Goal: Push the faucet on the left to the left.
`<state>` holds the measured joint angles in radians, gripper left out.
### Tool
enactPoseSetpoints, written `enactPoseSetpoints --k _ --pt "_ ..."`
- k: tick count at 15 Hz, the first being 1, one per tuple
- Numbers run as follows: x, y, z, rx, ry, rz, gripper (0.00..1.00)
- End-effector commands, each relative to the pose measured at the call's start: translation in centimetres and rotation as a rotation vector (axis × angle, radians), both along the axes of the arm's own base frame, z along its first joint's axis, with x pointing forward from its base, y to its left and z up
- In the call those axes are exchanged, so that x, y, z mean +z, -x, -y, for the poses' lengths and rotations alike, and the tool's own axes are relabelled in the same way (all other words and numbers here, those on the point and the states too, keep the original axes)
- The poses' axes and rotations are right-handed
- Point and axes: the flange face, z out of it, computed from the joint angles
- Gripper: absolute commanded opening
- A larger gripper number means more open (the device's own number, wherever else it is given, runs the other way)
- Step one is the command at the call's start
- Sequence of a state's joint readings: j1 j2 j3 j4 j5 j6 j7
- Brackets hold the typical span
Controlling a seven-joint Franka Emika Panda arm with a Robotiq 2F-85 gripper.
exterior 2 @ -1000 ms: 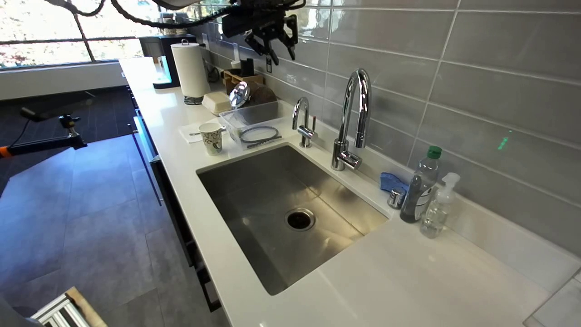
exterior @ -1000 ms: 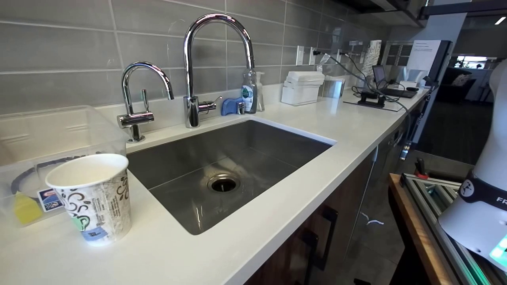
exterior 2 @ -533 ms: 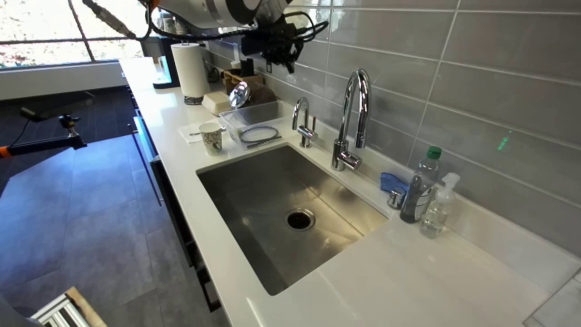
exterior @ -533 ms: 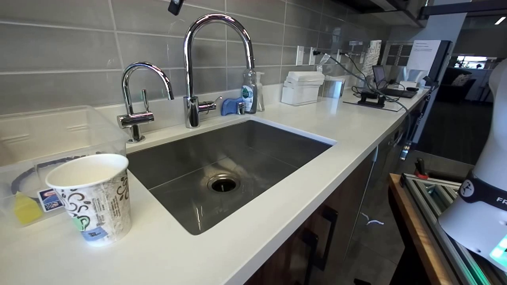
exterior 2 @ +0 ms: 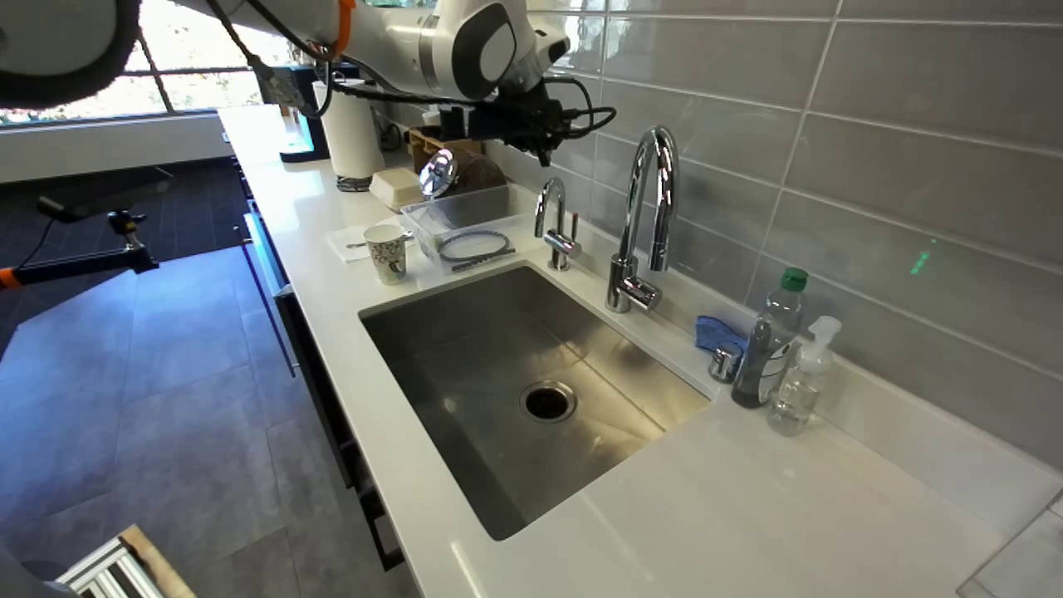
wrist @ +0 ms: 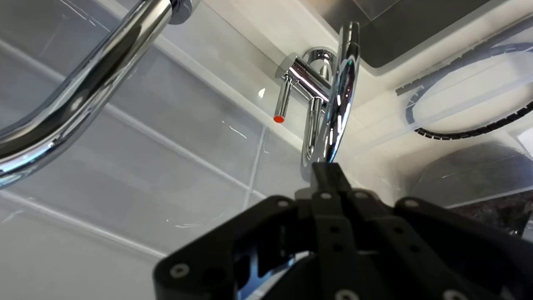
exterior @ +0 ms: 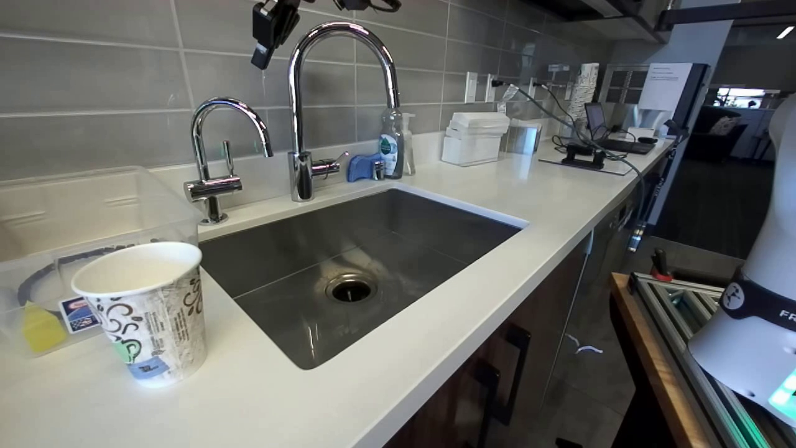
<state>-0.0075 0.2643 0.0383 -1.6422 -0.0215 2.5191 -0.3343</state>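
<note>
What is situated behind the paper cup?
In an exterior view, a clear plastic bin with a dark loop inside is behind the cup; what the cup covers there cannot be seen.

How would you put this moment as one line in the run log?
task: push small faucet left | end effector: shut, above small faucet | contact: none seen | faucet lever: upright

My gripper [exterior 2: 544, 158] has come down lower, and now it hangs just above the small faucet [exterior 2: 560, 242]. A second ago my fingers [wrist: 328, 177] were spread apart; now they are together. More of my arm [exterior 2: 397, 51] shows, and its cables pass in front of the paper towel roll [exterior 2: 352, 154].
</note>
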Motion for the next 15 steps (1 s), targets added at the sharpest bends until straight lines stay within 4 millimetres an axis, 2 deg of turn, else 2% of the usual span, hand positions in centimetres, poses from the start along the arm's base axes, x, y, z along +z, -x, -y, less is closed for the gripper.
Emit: enactPoseSetpoints --k 1,2,9,15 --pt "-0.1 -0.2 0.0 -0.002 -0.001 -0.001 0.01" --pt "0.0 -0.3 0.1 -0.003 -0.001 0.001 0.01" --pt "-4.2 -3.2 0.7 0.005 -0.015 -0.029 0.0" --pt "-5.1 -4.7 1.5 0.003 -0.044 -0.044 0.0"
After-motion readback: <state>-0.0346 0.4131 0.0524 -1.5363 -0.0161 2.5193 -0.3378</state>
